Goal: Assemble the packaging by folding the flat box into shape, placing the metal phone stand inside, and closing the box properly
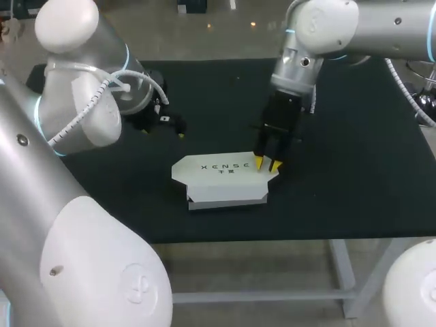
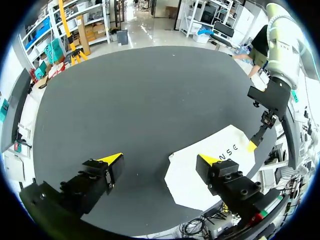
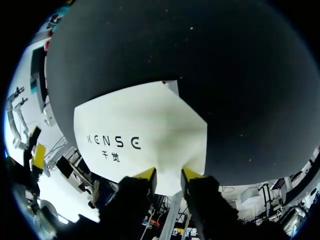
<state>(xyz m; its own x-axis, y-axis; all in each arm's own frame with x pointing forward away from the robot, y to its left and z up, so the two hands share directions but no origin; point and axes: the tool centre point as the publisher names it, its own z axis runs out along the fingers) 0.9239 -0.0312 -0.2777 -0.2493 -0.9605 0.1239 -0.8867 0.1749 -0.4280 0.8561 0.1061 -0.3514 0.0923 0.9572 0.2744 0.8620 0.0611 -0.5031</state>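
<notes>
Head view: the white box (image 1: 225, 180) lies on the black counter (image 1: 354, 170). The right gripper (image 1: 268, 164) stands on the box's right end, and the left gripper (image 1: 163, 129) is behind the box's left.

Left wrist view: the left fingers (image 2: 112, 160) are spread wide and empty.

Right wrist view: the right fingers (image 3: 146, 175) are slightly parted, tips on the box, gripping nothing.

Robotics lab: a silver-grey jointed left robot arm (image 1: 75, 102) and a matching right robot arm (image 1: 320, 27) stand over a black-covered work table (image 1: 204, 88) on a pale metal frame.
</notes>
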